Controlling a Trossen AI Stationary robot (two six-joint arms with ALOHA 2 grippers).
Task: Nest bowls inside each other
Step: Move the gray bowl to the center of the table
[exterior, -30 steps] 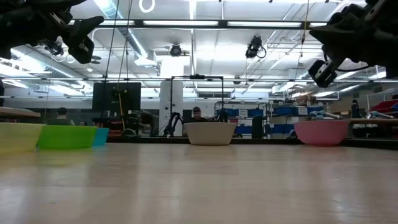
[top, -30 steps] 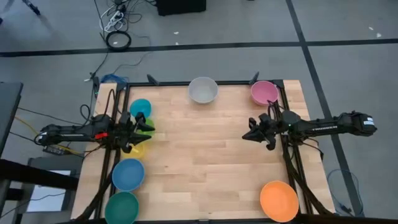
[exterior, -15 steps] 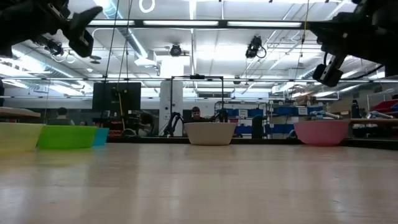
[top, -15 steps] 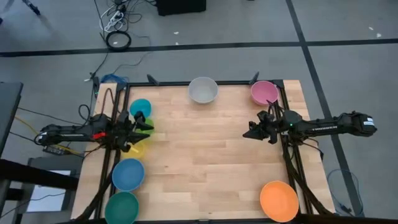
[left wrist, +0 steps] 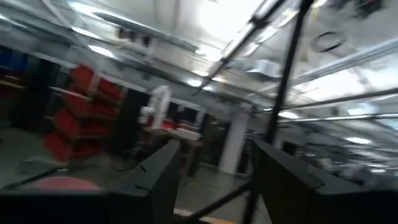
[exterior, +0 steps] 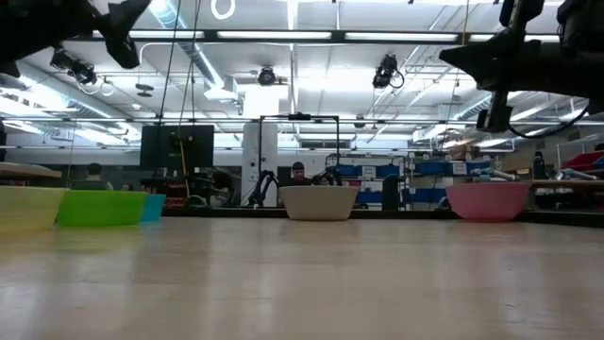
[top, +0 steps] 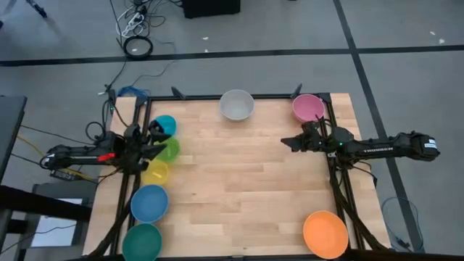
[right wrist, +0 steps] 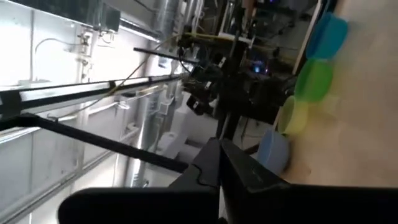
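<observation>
Left tool [top: 158,137] has risen a little higher above the table, empty.

We saw round plastic bowls coloured pale grey [top: 236,104], pink [top: 308,107], orange [top: 325,233], cyan [top: 165,124], lime green [top: 170,149], yellow [top: 156,172], blue [top: 149,203] and dark green [top: 142,241].

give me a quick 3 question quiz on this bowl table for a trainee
1. True or false: the orange bowl sits inside the pink bowl.
2. Which bowl lies between the cyan bowl and the yellow bowl? A) blue B) lime green C) pale grey
3. Fill in: the right gripper is ____, holding nothing.

Key: 1. False, both stand alone. 2. B, the lime green bowl. 3. shut.
</observation>
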